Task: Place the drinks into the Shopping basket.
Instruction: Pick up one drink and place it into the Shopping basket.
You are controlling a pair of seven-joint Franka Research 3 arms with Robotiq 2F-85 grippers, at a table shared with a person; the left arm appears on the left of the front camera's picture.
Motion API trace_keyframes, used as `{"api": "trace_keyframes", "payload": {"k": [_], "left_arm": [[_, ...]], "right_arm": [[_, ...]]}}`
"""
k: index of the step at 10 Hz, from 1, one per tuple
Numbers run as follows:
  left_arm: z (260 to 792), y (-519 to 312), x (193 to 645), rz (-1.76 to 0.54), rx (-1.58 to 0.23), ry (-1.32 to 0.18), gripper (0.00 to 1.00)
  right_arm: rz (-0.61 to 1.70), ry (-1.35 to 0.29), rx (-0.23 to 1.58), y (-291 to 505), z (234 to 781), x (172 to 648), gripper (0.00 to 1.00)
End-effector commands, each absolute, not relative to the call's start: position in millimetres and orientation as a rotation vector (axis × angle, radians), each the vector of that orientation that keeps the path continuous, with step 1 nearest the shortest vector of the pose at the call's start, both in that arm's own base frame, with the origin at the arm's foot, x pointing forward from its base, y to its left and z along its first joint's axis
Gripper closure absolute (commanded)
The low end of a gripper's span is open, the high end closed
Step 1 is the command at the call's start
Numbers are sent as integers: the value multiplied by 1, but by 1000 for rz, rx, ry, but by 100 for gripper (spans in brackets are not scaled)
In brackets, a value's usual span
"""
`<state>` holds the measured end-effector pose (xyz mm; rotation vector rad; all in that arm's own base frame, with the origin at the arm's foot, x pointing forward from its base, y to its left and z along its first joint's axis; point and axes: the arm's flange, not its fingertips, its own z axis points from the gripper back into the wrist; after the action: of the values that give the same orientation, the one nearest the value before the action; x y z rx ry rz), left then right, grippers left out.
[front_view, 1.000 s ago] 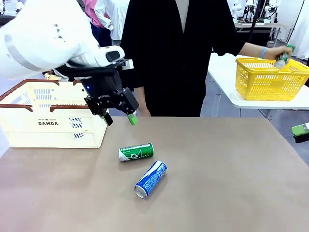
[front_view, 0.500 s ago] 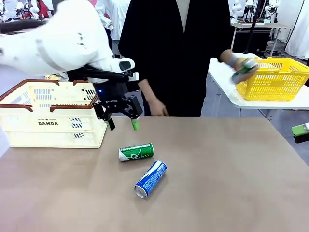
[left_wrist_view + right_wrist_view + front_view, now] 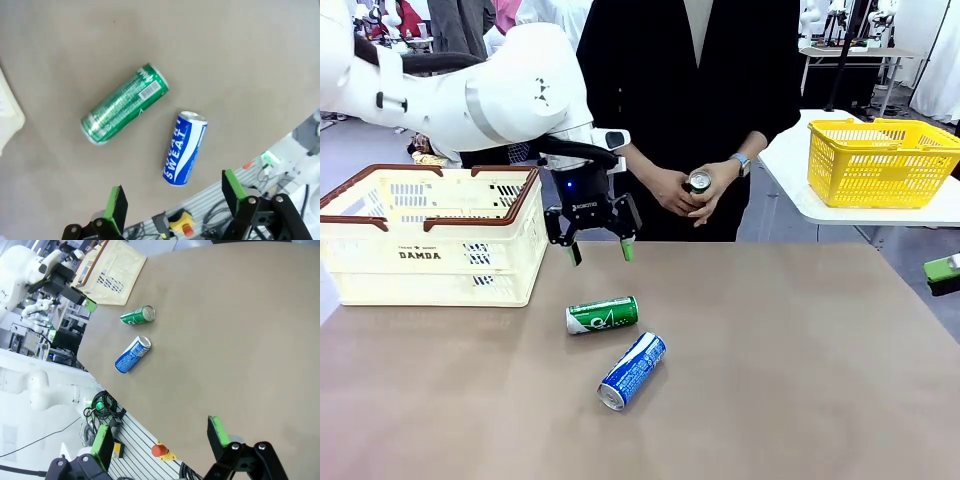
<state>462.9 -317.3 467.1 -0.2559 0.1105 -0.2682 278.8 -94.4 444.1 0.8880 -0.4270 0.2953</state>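
Note:
A green can and a blue-and-white can lie on their sides in the middle of the table. My left gripper hangs open and empty just beyond the green can, to the right of the cream Shopping basket. Looking down from the left wrist, the green can and the blue can lie ahead of the open left gripper. The person holds another can in both hands at the far edge. My right gripper is open and empty, far from the green can and the blue can.
A bright yellow mesh basket stands on a white side table at the back right. The person stands close against the table's far edge. At the right edge of the front view, one of my right gripper's green pads shows.
My left arm has swung right, away from the Shopping basket, with its gripper turning to face down. The person has brought a can from the yellow basket to in front of the body.

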Motion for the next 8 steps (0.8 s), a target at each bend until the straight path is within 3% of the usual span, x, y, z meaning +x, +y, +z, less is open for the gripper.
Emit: {"api": "trace_keyframes", "payload": {"k": [1,3,5,7,8], "left_arm": [[476,-315,468,-801,-260,9,0],[474,-302,476,-1490,-262,-2,0],[468,-288,473,-1865,-246,0,0],[462,-289,468,-2025,-147,-34,0],[462,-294,470,-1980,-171,-16,0]], "right_arm": [[298,-438,901,-94,447,279,0],[298,-438,901,-94,447,279,0],[298,-438,901,-94,447,279,0],[298,-438,901,-94,447,279,0],[298,-438,901,-94,447,279,0]]}}
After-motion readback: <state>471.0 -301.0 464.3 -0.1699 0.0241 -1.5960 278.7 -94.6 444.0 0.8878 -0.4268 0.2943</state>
